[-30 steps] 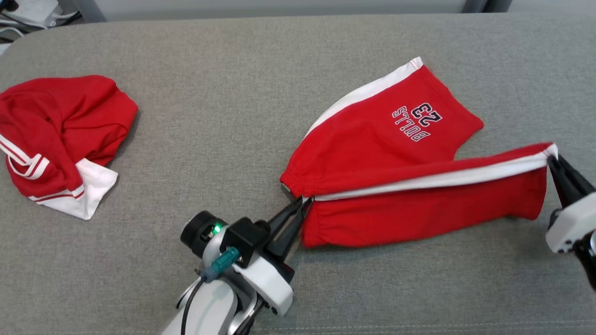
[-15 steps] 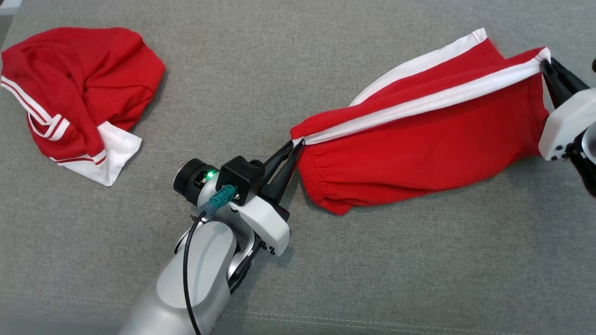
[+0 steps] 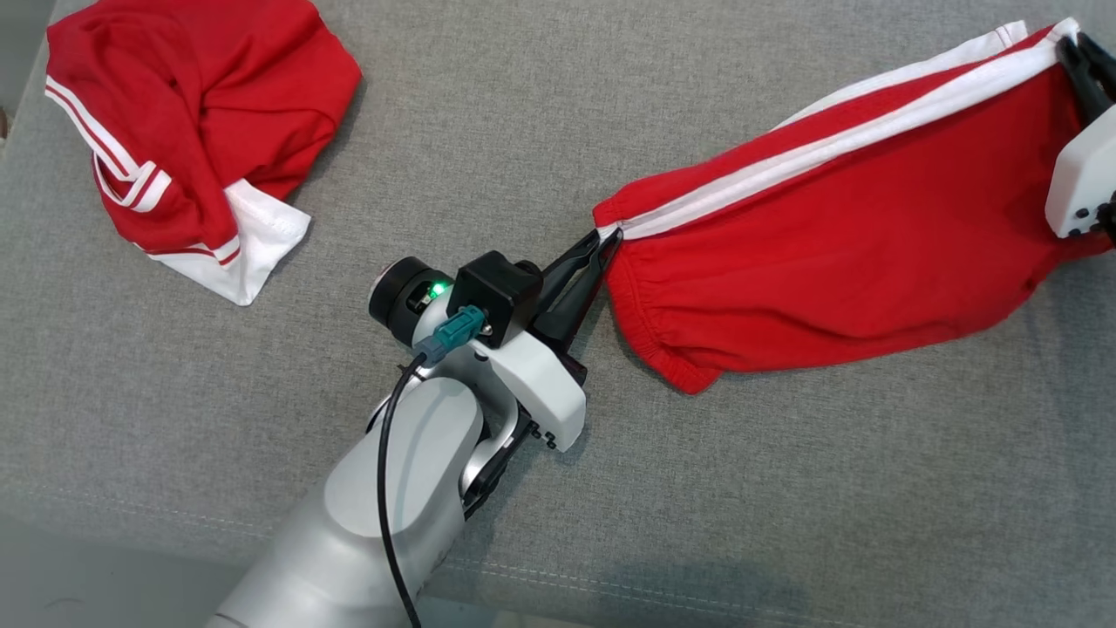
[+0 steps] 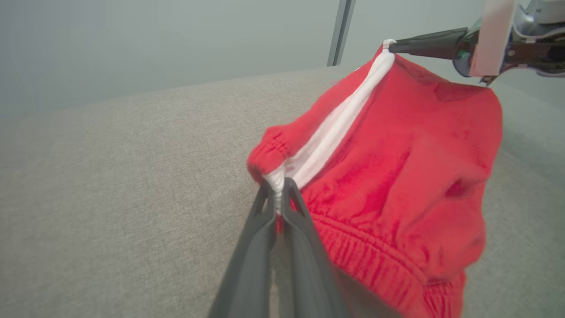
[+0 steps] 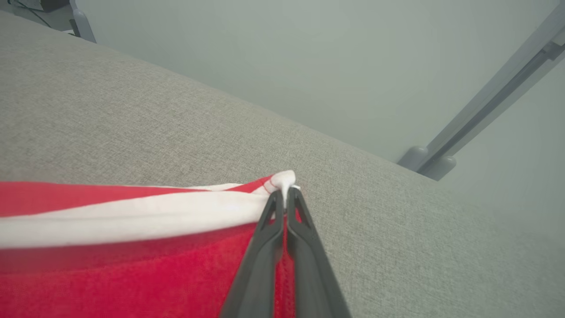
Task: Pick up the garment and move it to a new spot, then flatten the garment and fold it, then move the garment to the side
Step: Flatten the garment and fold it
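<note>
Garment point(image 3: 837, 227), red with a white stripe, hung stretched across the right of the frame between the left gripper point(image 3: 609, 242) and right gripper point(image 3: 1071, 49), each pinched tight on a stripe end.

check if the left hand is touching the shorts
Touching. In the left wrist view the left hand is pinched shut on the shorts, with the waistband end of their white stripe caught between its fingers.
</note>
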Robot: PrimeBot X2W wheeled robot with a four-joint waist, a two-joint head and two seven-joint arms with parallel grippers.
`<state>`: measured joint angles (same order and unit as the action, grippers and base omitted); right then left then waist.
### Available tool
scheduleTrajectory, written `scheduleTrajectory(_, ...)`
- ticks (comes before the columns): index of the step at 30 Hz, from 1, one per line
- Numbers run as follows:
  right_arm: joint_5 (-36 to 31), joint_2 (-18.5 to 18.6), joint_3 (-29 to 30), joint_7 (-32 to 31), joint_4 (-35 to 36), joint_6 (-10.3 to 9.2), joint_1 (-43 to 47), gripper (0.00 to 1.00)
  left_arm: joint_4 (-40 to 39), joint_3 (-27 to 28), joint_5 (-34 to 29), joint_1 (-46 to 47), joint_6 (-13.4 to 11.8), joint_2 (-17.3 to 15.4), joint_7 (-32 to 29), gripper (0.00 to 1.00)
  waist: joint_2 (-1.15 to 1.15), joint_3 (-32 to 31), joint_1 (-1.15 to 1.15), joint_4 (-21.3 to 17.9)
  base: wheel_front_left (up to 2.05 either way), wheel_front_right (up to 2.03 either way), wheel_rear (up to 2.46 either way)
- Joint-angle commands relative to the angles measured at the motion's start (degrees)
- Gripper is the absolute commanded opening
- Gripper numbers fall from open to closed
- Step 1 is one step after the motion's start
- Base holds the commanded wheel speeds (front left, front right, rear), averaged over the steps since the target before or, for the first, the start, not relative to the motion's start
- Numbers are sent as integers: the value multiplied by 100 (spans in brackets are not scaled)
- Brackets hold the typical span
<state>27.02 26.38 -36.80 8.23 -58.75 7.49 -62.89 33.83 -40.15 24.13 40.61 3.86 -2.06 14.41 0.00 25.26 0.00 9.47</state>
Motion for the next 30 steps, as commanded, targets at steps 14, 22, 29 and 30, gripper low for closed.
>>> scheduleTrajectory(14, 485, -72, -730, 317, -670, 0, -499, 0, -54, -286, 312, 467, -220, -82, 58, 0, 0, 135, 0, 146, 0, 0, 0)
scheduleTrajectory(22, 743, -99, -1045, 421, -845, 0, -545, 22, 11, -485, 482, 552, -305, -82, 59, 38, 0, 117, 0, 199, 0, 0, 0)
scheduleTrajectory(29, 865, -145, -1214, 589, -946, 0, -567, 100, 84, -521, 545, 584, -445, -82, 59, 100, 0, 60, 0, 182, 0, 0, 0)
scheduleTrajectory(30, 874, -149, -1224, 612, -941, 0, -575, 100, 85, -507, 540, 587, -477, -82, 59, 100, 0, 43, 0, 173, 0, 0, 0)
